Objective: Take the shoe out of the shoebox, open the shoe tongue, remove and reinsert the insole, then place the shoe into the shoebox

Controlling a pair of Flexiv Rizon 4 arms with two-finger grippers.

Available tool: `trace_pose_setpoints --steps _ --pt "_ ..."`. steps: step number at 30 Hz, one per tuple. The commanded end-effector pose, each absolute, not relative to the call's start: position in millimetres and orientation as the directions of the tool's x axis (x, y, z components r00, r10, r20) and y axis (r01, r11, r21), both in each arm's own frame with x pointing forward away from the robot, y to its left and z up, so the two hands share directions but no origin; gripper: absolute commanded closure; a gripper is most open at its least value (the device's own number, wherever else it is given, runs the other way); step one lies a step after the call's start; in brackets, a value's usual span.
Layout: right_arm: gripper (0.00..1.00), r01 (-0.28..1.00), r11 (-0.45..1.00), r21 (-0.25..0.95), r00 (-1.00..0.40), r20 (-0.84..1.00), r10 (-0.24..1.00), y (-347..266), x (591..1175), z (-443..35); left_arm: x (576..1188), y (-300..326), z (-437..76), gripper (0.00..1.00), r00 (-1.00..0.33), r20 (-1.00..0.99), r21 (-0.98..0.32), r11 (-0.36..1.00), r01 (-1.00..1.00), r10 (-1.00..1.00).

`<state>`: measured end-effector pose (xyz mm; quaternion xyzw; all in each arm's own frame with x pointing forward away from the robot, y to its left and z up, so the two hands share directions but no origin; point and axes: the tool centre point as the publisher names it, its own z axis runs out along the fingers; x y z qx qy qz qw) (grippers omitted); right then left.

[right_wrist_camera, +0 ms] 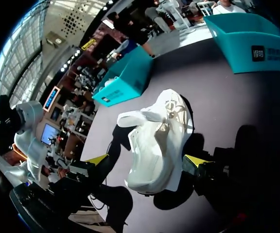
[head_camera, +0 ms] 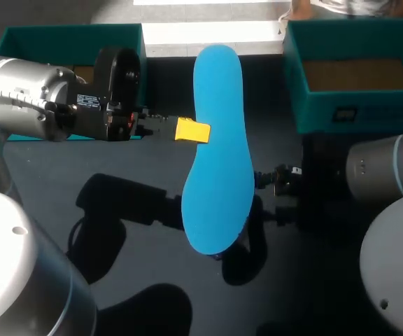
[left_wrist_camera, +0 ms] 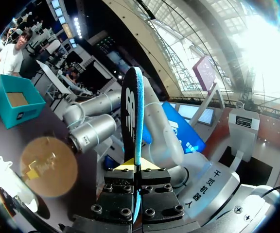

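Left tool [head_camera: 191,131] clamped on one blue insole [head_camera: 219,161], held up above the dark surface [head_camera: 152,157]
Its yellow tips pinch the insole's edge from both sides, and the insole's black underside carries a white logo [left_wrist_camera: 128,111]. The right tool [right_wrist_camera: 147,160] stands wide open with the single white shoe [right_wrist_camera: 157,136] beyond and below its fingertips; the shoe rests on the surface, both tips apart from it. Two boxes sit at the far edge: one teal box [head_camera: 68,33] at the left and a second teal box [head_camera: 355,105] at the right, which bears a small dark label [head_camera: 346,113] too small to read
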<state>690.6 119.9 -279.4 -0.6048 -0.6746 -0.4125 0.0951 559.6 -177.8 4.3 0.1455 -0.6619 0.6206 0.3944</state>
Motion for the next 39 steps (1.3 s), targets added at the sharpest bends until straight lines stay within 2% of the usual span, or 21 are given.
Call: trace_pose_setpoints --steps 1,11,14,17,21,24,30,34,39 --pt "0.0 0.939 -0.031 0.341 -0.216 0.659 0.721 114 692 -277 558 -178 3 1.0 -0.647 0.703 -0.707 0.186 -0.683 0.295" --pt "0.0 0.972 -0.014 0.235 -0.174 0.758 0.629 102 717 -252 558 -178 3 1.0 -0.647 0.703 -0.707 0.186 -0.683 0.295" --pt "0.0 0.976 -0.045 0.213 -0.132 0.744 0.655 103 727 -250 558 -178 3 1.0 -0.647 0.703 -0.707 0.186 -0.683 0.295" --pt "0.0 0.96 -0.148 0.237 -0.07 0.715 0.695 99 740 -252 558 -178 3 1.0 -0.647 0.703 -0.707 0.186 -0.683 0.295" --pt "0.0 0.891 -0.364 0.272 0.074 0.704 0.706 88 757 -255 558 -178 3 1.0 -0.647 0.703 -0.707 0.186 -0.683 0.295" --pt "0.0 0.88 -0.416 0.231 0.147 0.7 0.699 86 768 -259 558 -178 3 1.0 -0.647 0.703 -0.707 0.186 -0.683 0.295" --pt "0.0 0.93 -0.348 0.118 0.208 0.61 0.764 87 783 -264 558 -178 3 1.0 -0.647 0.703 -0.707 0.186 -0.683 0.295" --pt "0.0 0.95 -0.31 0.023 0.216 0.667 0.713 83 786 -260 558 -178 3 1.0 -0.647 0.703 -0.707 0.186 -0.683 0.295" --pt "0.0 0.963 -0.268 -0.038 0.218 0.7 0.681 82 785 -249 558 -178 3 1.0 -0.647 0.703 -0.707 0.186 -0.683 0.295"
